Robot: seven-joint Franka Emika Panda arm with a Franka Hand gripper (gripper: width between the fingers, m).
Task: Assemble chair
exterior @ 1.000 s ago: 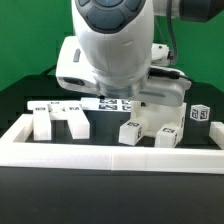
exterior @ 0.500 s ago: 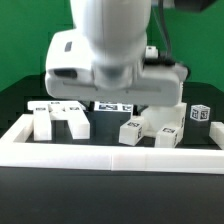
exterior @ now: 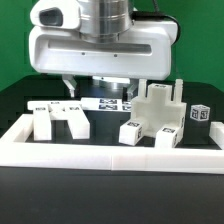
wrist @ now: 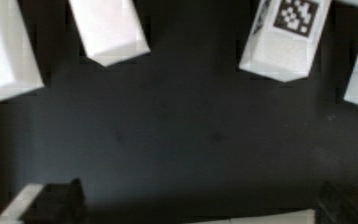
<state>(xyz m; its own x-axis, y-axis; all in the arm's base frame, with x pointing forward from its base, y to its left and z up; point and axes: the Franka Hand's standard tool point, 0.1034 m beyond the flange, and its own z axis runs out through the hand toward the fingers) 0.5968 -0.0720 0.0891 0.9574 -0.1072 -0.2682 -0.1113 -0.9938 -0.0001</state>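
Observation:
Loose white chair parts lie on the black table. A legged piece (exterior: pixel 56 114) stands at the exterior view's left. A chunky block structure (exterior: pixel 158 112) with tagged cubes stands at the right, and a small tagged cube (exterior: pixel 200 113) sits beyond it. My gripper (exterior: pixel 97 90) hangs above the table between the two groups, open and holding nothing. In the wrist view my gripper (wrist: pixel 202 205) has bare dark table between its fingers (wrist: pixel 51 200). Tagged white parts (wrist: pixel 286 40) and plain ones (wrist: pixel 108 30) lie ahead of it.
The marker board (exterior: pixel 113 104) lies flat beyond the hand. A long white border rail (exterior: pixel 110 156) runs along the front and up both sides. A green backdrop closes the rear.
The hand has swung round and shifted toward the exterior view's left, uncovering the block structure on the right. The jaws stayed open.

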